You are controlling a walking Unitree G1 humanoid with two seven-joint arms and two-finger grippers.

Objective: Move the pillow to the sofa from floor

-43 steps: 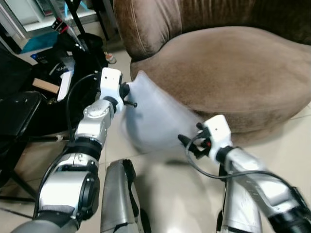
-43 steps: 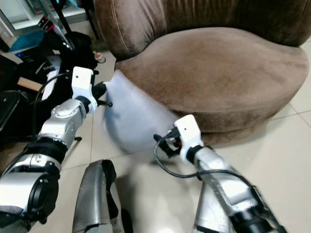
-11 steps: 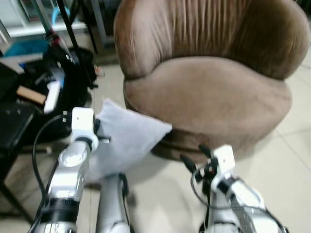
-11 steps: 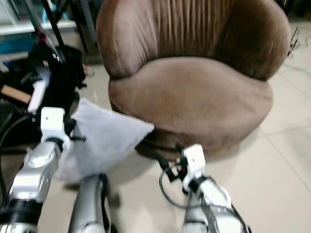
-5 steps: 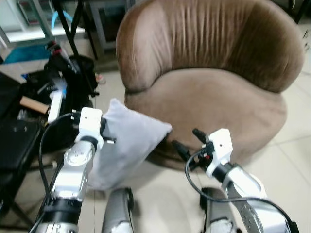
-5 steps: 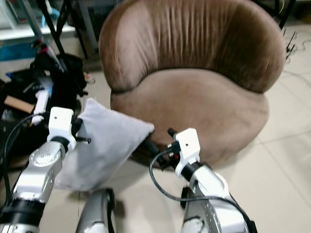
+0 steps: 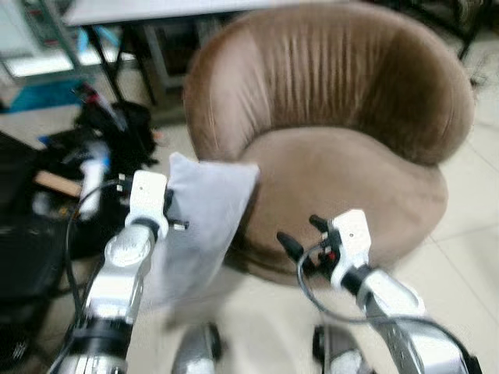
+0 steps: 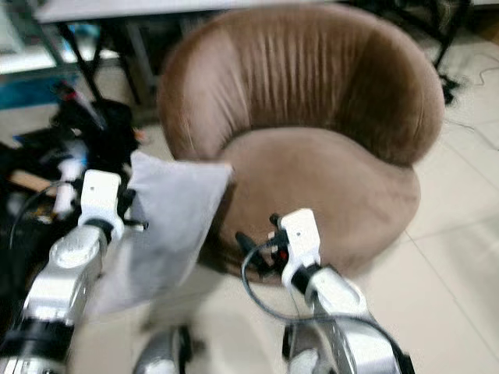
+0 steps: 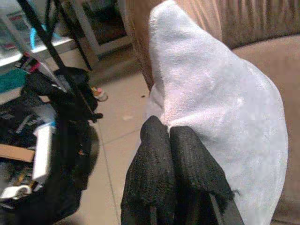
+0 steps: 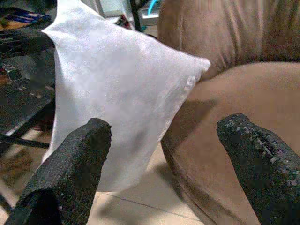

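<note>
Pillow (image 7: 201, 222), pale grey and soft, hangs clear of the floor at the sofa's (image 7: 343, 148) outer flank, at about nine o'clock from the seat cushion (image 7: 351, 187). The left gripper (image 9: 169, 140) has its two black fingers pressed together on a bunched bit of the cover near an upper corner, as the left wrist view shows plainly. The right gripper (image 7: 300, 238) hovers in front of the sofa base with its fingers spread wide, touching nothing; in the right wrist view the pillow and the seat edge lie between those open fingers, some way off.

The main risk appears to be the hold itself. Only a pinch of fabric at one corner bears the whole pillow, so a quick swing toward the seat could pull the cloth out and drop it back on the tiles (image 7: 468, 234). A second risk: the lower end trails well below the seat edge, so it may catch on the rounded front of the sofa and drag or fold instead of landing on top. The open right gripper is placed to support the lower part, but it also could knock the pillow aside if it closes late.

Its long axis runs steeply, from the held corner at about eleven o'clock down to a drooping end at about seven o'clock, with one free upper corner pointing toward three o'clock over the sofa's side.
</note>
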